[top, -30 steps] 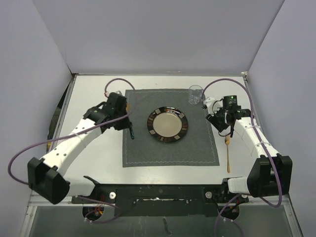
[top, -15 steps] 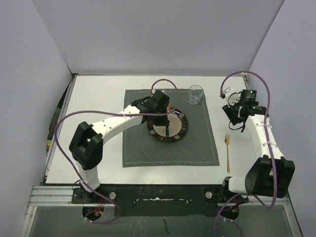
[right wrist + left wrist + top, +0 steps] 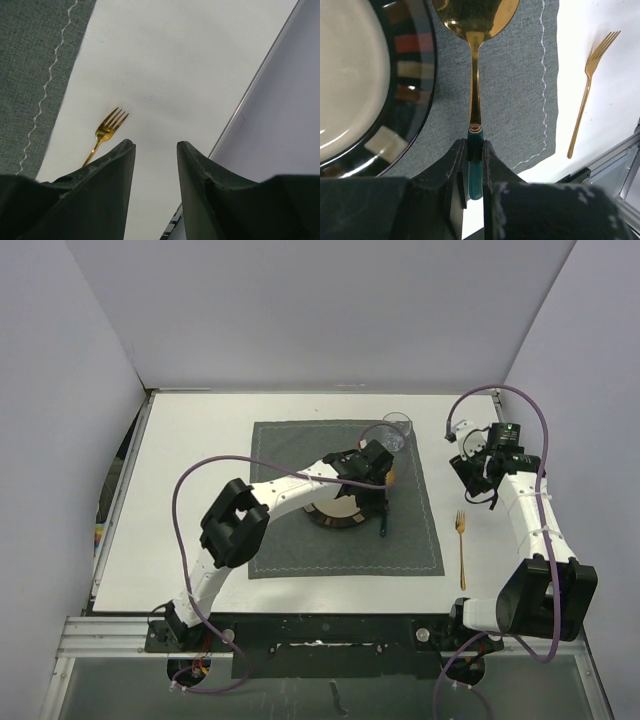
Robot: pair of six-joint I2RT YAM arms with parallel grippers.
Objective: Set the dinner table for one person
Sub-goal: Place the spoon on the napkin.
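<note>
The dinner table (image 3: 190,440) is the white top under a dark grey placemat (image 3: 300,550). On the mat sits a dark-rimmed plate (image 3: 335,512), partly covered by my left arm. My left gripper (image 3: 383,505) is shut on the teal handle of a gold spoon (image 3: 383,528). The spoon is over the mat strip just right of the plate, bowl pointing away. In the left wrist view the spoon (image 3: 475,85) runs up from the gripper (image 3: 475,150) beside the plate (image 3: 410,50). My right gripper (image 3: 478,480) is open and empty (image 3: 155,146).
A gold fork (image 3: 461,545) lies on the bare table right of the mat, tines away; it also shows as the fork (image 3: 587,90) and the fork (image 3: 107,130). A clear glass (image 3: 396,430) stands at the mat's far right corner, close to my left wrist.
My left arm has swung from the mat's left side, across the plate, to its right side with the spoon. The right arm drew back from the fork toward the far right.
</note>
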